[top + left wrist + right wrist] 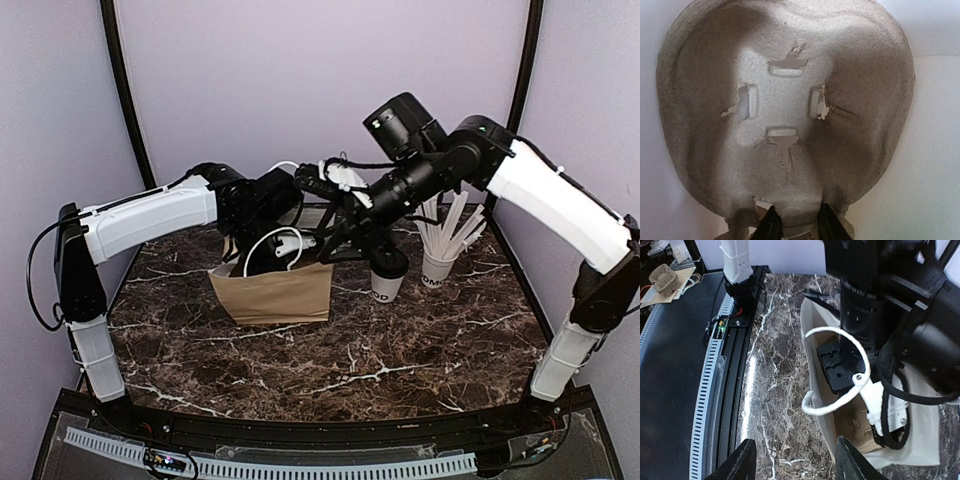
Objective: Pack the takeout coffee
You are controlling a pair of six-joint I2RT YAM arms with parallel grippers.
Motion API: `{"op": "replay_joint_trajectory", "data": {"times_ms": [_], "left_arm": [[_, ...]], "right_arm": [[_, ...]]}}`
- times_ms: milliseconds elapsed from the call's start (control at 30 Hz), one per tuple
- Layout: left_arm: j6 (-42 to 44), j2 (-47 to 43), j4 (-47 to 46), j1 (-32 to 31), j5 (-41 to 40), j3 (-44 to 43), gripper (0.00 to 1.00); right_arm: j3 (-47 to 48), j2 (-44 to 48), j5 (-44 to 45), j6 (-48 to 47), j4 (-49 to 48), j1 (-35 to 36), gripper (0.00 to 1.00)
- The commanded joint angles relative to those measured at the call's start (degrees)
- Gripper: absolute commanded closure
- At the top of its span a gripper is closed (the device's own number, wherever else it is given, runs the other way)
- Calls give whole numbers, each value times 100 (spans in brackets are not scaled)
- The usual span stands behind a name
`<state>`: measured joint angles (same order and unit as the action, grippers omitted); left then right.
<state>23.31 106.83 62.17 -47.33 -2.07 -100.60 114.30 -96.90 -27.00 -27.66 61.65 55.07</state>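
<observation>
On the dark marbled worktop [400, 350], just right of the brown paper bag [272, 295], the takeout coffee [388, 275] stands upright with its black lid on, outside the bag and touched by neither arm, so the packing proper is not yet done. Beside it, further right, is the white cup of straws [437, 265], which is not part of the job. Both arms meet over the bag's open mouth. The left gripper [797, 216] is pinching the near edge of a moulded pulp cup carrier [785, 115], and the right wrist view shows that arm reaching down into the bag, with a bit of brown pulp beneath it, so the carrier seems to be in the bag or nearly seated; how it sits on the bottom I cannot tell. The right gripper [794, 446] hangs above the bag's near rim with its fingers spread and nothing between them. By my judgement what is left is the main part: releasing the carrier, taking hold of the coffee, and lowering it upright into the bag.
</observation>
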Motion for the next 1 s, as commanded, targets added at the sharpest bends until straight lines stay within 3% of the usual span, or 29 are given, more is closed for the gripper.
{"op": "replay_joint_trajectory", "data": {"times_ms": [0,233,333,400,500,533,967], "left_arm": [[-49,-19,184,49,187,-137,72],[-91,-116,248,49,161,-92,72],[-109,-141,234,49,138,-28,72],[-134,-156,244,53,183,-22,72],[-178,-220,255,37,197,10,71],[-182,-282,266,30,198,66,71],[-142,-678,558,-980,-557,246,71]], "right_arm": [[-51,-410,427,647,-712,58,44],[265,-684,161,770,-886,326,40],[540,-872,90,762,-843,497,45],[719,-1008,82,764,-812,620,59],[1126,-1227,42,652,-570,756,93],[1272,-1282,-7,594,-460,790,100],[1978,-1252,-1154,-27,228,1057,100]]}}
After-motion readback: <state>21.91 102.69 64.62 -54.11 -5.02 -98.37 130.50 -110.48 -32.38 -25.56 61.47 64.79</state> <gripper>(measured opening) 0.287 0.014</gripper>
